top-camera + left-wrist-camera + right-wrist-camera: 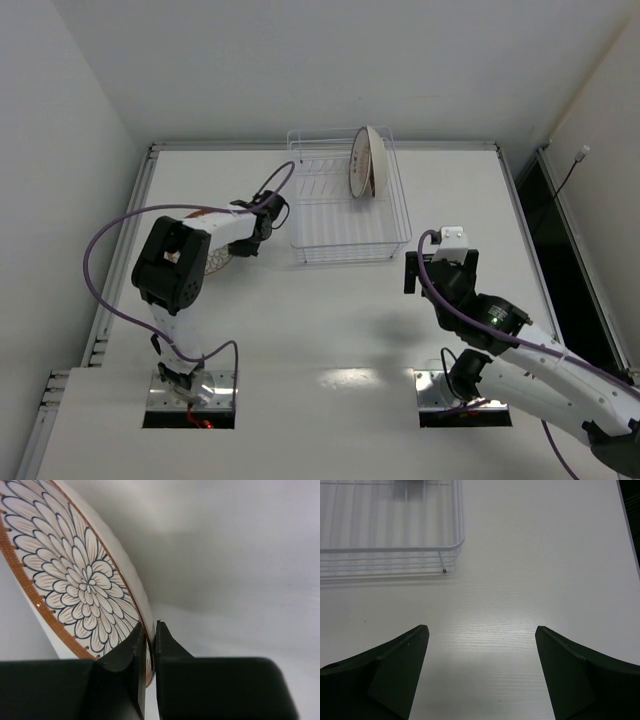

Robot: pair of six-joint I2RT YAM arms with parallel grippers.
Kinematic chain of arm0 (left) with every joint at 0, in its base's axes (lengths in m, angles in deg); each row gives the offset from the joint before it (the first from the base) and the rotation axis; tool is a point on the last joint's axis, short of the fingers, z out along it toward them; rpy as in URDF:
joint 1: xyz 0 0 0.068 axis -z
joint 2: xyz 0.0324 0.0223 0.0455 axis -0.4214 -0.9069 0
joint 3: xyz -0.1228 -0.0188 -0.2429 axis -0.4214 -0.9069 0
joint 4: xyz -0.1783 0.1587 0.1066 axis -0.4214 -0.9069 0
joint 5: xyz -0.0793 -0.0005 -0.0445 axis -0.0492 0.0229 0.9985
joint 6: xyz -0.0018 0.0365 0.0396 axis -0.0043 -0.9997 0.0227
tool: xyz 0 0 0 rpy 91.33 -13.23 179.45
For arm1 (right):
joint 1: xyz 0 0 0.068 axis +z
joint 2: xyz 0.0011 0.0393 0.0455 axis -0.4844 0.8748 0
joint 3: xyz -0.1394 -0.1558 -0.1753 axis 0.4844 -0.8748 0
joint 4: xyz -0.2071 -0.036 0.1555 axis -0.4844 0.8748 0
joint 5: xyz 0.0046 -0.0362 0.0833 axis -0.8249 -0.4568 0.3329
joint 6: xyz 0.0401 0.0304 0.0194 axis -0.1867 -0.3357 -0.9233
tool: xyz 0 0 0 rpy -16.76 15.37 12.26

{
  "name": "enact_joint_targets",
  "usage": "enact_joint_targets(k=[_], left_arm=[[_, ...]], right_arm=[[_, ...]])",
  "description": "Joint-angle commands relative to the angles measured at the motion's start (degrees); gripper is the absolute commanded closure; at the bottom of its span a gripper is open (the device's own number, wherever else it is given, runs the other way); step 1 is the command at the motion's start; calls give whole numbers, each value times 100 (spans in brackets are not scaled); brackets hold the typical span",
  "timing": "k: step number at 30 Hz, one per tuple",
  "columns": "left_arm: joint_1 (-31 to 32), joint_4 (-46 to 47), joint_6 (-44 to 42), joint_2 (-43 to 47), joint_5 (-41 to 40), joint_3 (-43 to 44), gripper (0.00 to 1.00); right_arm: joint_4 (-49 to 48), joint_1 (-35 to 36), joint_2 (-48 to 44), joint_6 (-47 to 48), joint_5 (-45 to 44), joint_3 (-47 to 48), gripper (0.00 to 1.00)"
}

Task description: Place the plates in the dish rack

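Left jaws: clamped tight, pinching the rim of a round shallow plate with a cream petal-patterned face and an orange-brown rim [75, 580]. One jaw sits on the patterned face and the other on the cream back.
Held plate, place: on the left half of the white table [330, 330], at about 9 o'clock from the rack. From above the left arm hides most of it, and only slivers of rim and pattern show.
Dish rack: a rectangular white wire basket with slotted dividers [345, 235], at 12 o'clock on the table against the far edge. Its near right corner shows in the right wrist view.
Racked plates: what looks like two round patterned plates standing on edge [366, 163], close together. They're in the rack's far right corner, about 1 o'clock inside the basket, with one pale, brown-rimmed face turned left.
Right jaws: spread wide with nothing between them, only bare table below.
Right arm, place: at about 5 o'clock from the rack, apart from it, with the jaws pointing toward the rack's near right corner.
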Motion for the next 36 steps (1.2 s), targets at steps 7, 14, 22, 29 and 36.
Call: enact_joint_targets(k=[7, 14, 22, 29, 36], left_arm=[[-151, -137, 421, 709, 994, 770, 100], [-19, -298, 764, 1720, 1178, 2677, 100], [-19, 1475, 1335, 2248, 1985, 3332, 100], [-212, 4973, 2676, 1959, 4236, 2330, 100], [-467, 6814, 4620, 257, 5767, 3154, 100]], right_arm=[[-212, 31, -29, -81, -149, -53, 14], [-212, 31, -29, -81, -202, -105, 14], [-212, 31, 24, -81, -202, -106, 14], [-212, 31, 24, -133, -202, -106, 14], [-212, 31, -38, -196, -255, -106, 14]])
